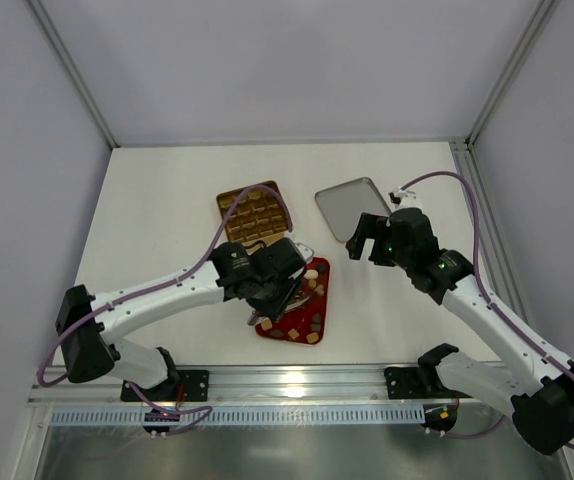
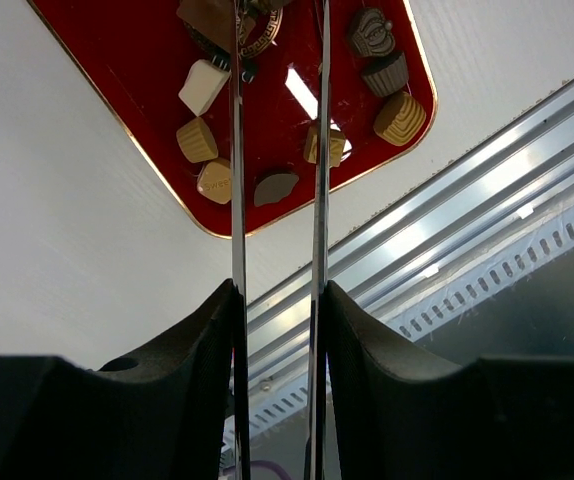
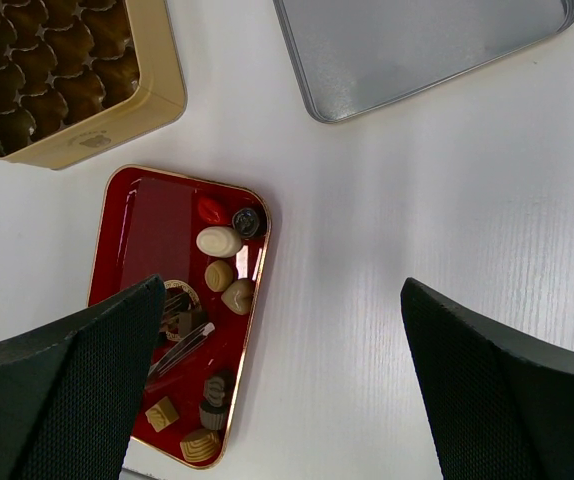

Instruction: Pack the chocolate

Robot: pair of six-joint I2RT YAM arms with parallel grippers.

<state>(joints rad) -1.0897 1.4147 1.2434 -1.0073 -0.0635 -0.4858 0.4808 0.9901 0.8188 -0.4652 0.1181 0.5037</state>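
The chocolate (image 1: 312, 272) lies as several small dark, tan and cream pieces on the red tray (image 1: 289, 322). My left gripper (image 1: 277, 285) hovers over the tray, shut on metal tweezers (image 2: 319, 150). The tweezers' tips reach a dark brown piece (image 2: 207, 15) by the tray's gold emblem; I cannot tell whether they pinch it. In the left wrist view a cream piece (image 2: 203, 86) and a tan piece (image 2: 399, 118) lie on either side of the blades. My right gripper (image 1: 367, 240) is open and empty above bare table, right of the tray (image 3: 157, 220).
The gold box (image 1: 252, 212) with grid compartments stands behind the tray, its cells empty in the right wrist view (image 3: 157, 100). A silver lid (image 1: 352, 207) lies upside down at the back right. A metal rail (image 2: 447, 230) runs along the near table edge.
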